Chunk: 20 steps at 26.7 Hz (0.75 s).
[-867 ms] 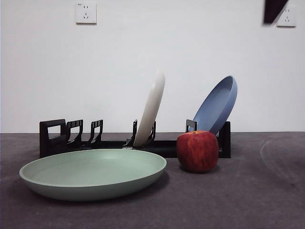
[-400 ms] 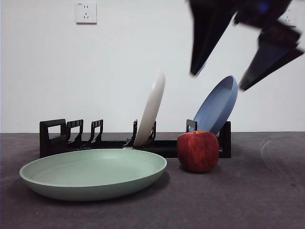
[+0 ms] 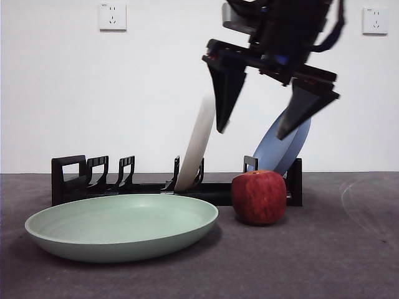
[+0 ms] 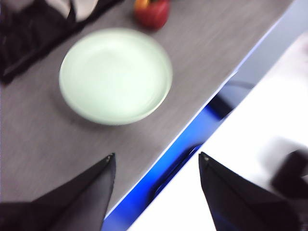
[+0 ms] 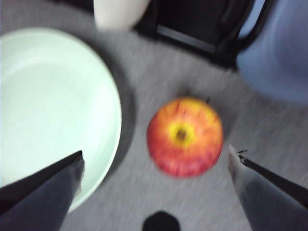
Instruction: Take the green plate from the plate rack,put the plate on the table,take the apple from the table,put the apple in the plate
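The green plate [image 3: 121, 225] lies flat on the table [image 3: 324, 261] in front of the plate rack [image 3: 78, 180]. It also shows in the left wrist view [image 4: 115, 74] and the right wrist view [image 5: 48, 110]. The red apple [image 3: 259, 197] stands on the table just right of the plate, and shows in the right wrist view [image 5: 185, 136] and the left wrist view [image 4: 151, 12]. My right gripper [image 3: 252, 134] hangs open above the apple, its jaws wide apart, not touching it. My left gripper [image 4: 156, 161] is open and empty, high over the table's near edge.
The rack holds a cream-white plate [image 3: 198, 143] leaning upright and a blue plate [image 3: 283, 146] tilted at its right end, both close behind the apple. The right gripper's jaws partly cover the blue plate. Two wall sockets [image 3: 112, 17] are on the white wall.
The right arm has come down from the top right corner to just above the apple, jaws open. The plates and the apple have not moved.
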Motion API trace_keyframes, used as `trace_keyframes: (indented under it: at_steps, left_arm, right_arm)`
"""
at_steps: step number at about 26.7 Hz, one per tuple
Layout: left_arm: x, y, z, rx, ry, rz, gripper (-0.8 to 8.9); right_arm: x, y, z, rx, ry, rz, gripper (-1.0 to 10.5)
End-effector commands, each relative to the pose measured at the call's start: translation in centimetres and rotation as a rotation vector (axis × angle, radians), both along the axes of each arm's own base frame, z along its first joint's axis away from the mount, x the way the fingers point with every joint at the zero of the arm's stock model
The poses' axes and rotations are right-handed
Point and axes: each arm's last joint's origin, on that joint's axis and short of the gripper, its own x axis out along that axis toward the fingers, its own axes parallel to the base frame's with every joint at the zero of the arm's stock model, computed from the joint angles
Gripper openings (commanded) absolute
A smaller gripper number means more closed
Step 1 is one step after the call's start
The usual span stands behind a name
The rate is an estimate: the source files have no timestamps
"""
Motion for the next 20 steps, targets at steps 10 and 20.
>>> trace_keyframes:
  at_steps: [10, 20]
  left_arm:
    - [-1.9, 3.2, -1.8, -0.016, -0.136, 0.134, 2.92]
    - [-3.7, 5.4, -1.9, -0.137, -0.193, 0.192, 2.92]
  right_arm:
    - [3.0, 1.2, -2.1, -0.102, 0.037, -0.057, 5.0]
    - [4.0, 1.6, -6.2, -0.147, 0.196, -0.044, 5.0]
